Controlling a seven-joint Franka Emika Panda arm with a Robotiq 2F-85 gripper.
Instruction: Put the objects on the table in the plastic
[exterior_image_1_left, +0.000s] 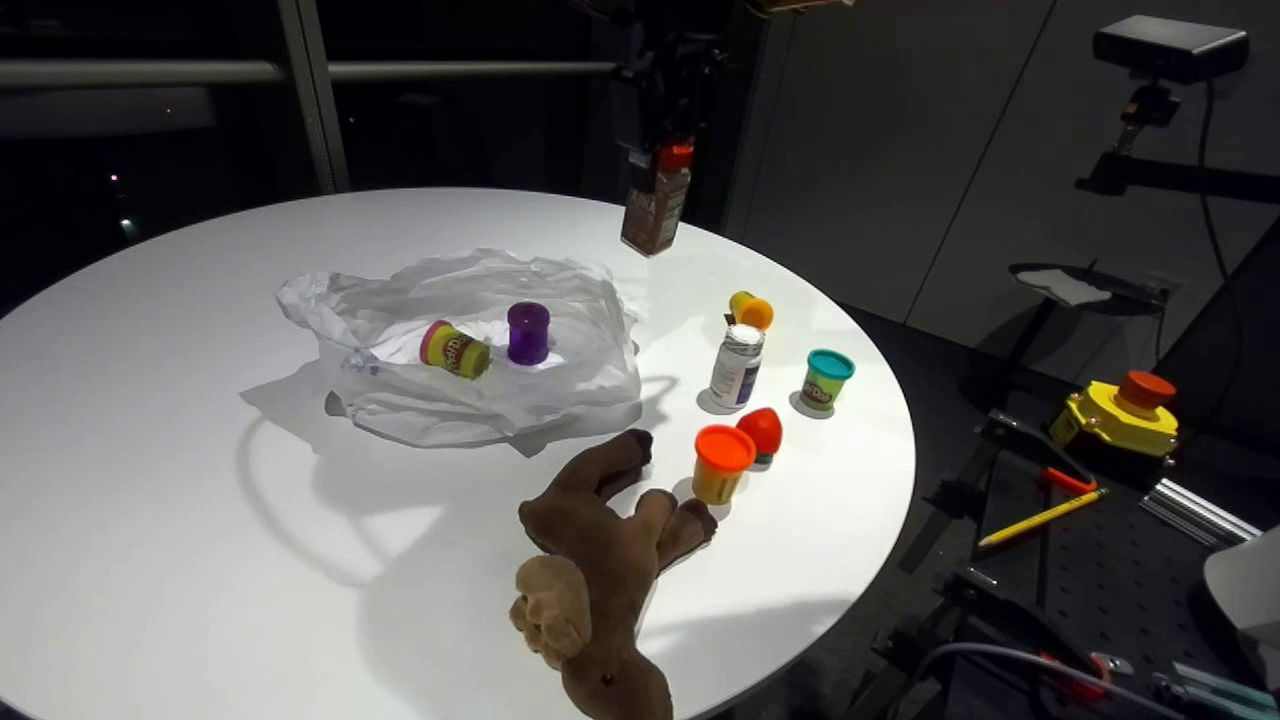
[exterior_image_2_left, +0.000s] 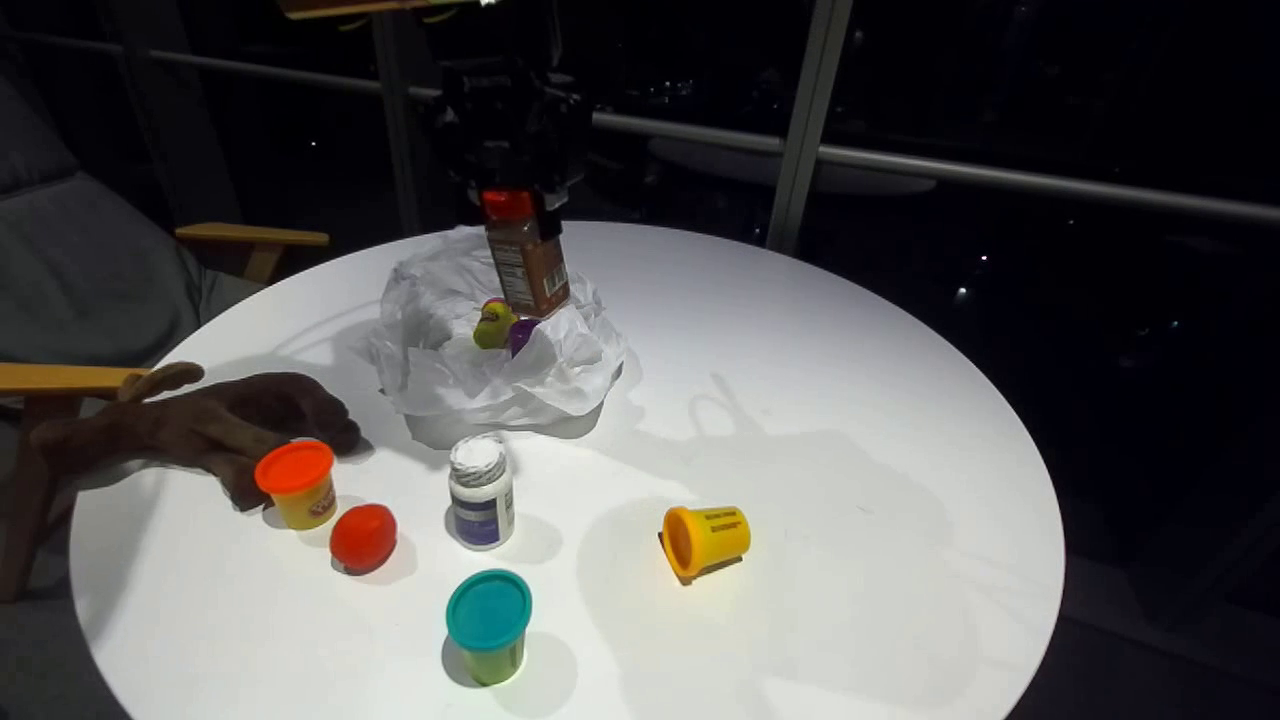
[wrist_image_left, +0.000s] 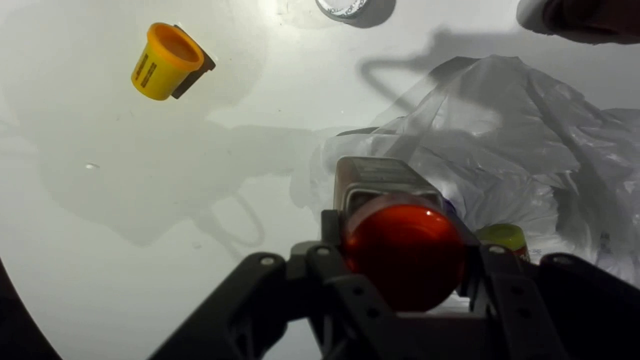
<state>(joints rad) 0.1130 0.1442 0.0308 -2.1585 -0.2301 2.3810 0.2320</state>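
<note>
My gripper (wrist_image_left: 400, 240) is shut on the red cap of a brown bottle (exterior_image_2_left: 530, 265), which hangs above the table (exterior_image_1_left: 150, 480) by the edge of the plastic (exterior_image_1_left: 575, 400). Inside that crumpled white bag lie a purple cup (exterior_image_1_left: 528, 335) and a yellow cup (exterior_image_1_left: 455, 350). Outside it are an orange-yellow cup (exterior_image_2_left: 708, 540) on its side, a white bottle (exterior_image_2_left: 482, 500), a teal-lidded cup (exterior_image_2_left: 490, 620), a red rounded toy (exterior_image_2_left: 364, 537) and an orange-lidded cup (exterior_image_2_left: 298, 480). The brown plush animal (exterior_image_1_left: 600, 550) lies in front of the bag in an exterior view.
A chair with a wooden armrest (exterior_image_2_left: 70, 380) stands against the table near the plush. Beyond the rim in an exterior view are a camera on a stand (exterior_image_1_left: 1170, 50) and a yellow box with a red button (exterior_image_1_left: 1115, 415).
</note>
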